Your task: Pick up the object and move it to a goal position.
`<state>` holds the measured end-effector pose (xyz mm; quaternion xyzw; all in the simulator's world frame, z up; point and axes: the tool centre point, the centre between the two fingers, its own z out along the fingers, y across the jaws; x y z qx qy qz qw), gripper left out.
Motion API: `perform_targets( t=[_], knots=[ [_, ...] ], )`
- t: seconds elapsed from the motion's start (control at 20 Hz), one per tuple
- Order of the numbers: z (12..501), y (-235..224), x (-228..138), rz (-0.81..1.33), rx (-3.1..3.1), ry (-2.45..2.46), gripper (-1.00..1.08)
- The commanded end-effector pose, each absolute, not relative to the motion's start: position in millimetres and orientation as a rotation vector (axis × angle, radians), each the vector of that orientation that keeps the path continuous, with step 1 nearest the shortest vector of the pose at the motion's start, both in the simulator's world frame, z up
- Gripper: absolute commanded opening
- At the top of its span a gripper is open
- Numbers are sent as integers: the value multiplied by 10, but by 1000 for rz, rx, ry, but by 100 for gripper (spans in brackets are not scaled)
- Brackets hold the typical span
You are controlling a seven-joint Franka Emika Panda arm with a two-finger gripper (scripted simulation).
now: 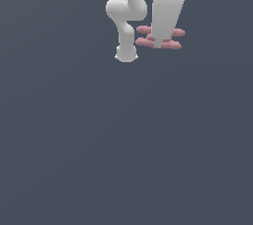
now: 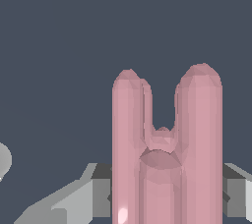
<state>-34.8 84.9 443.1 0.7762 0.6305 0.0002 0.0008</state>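
wrist view: gripper (image 2: 162,198) jaws clamped on pink object (image 2: 165,144), rod ends reaching forward, open gray all round.

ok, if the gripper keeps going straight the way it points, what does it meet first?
The pink object: it already sits between the gripper's fingers. Beyond it only plain grey ground shows; depth is unclear.
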Motion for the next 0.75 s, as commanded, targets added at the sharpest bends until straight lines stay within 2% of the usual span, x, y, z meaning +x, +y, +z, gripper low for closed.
perform_targets(
  t=[0.0, 0.35, 0.7],
  knots=[
    [4621, 893, -398, -1, 2439, 1979, -100],
    [4948, 972, -464, 0, 2441, 1978, -100],
    [5024, 990, -467, 0, 2442, 1977, -100]
  ],
)
